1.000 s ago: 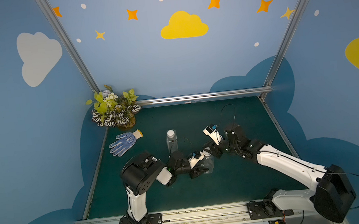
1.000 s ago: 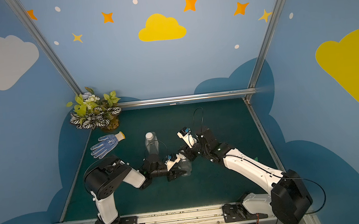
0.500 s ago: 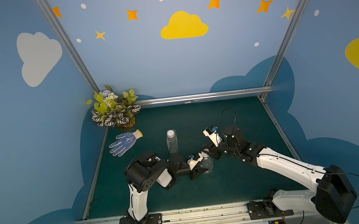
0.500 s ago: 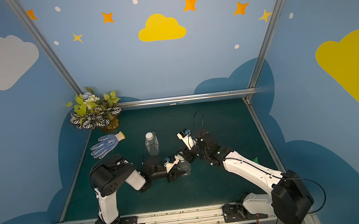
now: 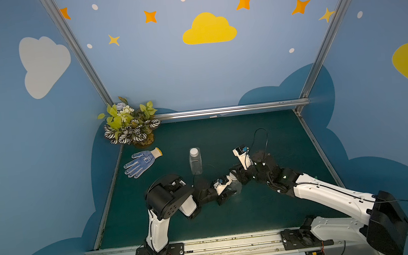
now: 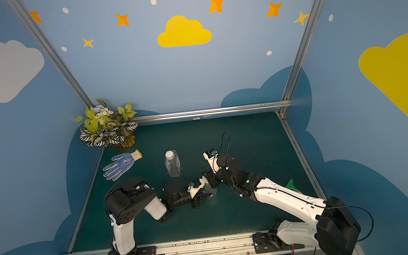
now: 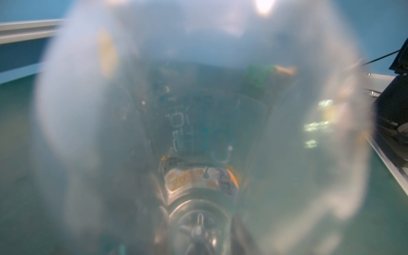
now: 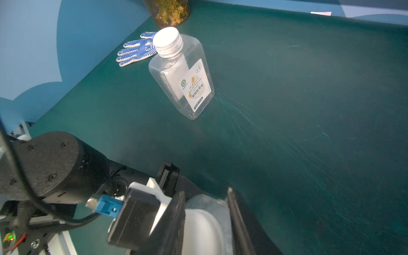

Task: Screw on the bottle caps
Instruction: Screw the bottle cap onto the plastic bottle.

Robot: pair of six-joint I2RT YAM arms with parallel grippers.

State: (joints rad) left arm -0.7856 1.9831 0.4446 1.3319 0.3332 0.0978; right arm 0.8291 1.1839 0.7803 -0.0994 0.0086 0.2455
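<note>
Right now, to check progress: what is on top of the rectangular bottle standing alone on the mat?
A white cap sits on top of the rectangular bottle. The neck beneath it is covered, so how tightly it is screwed on cannot be seen.

Blue-dotted glove (image 5: 142,162) lies near a potted plant (image 5: 130,124), perhaps artificial.
</note>
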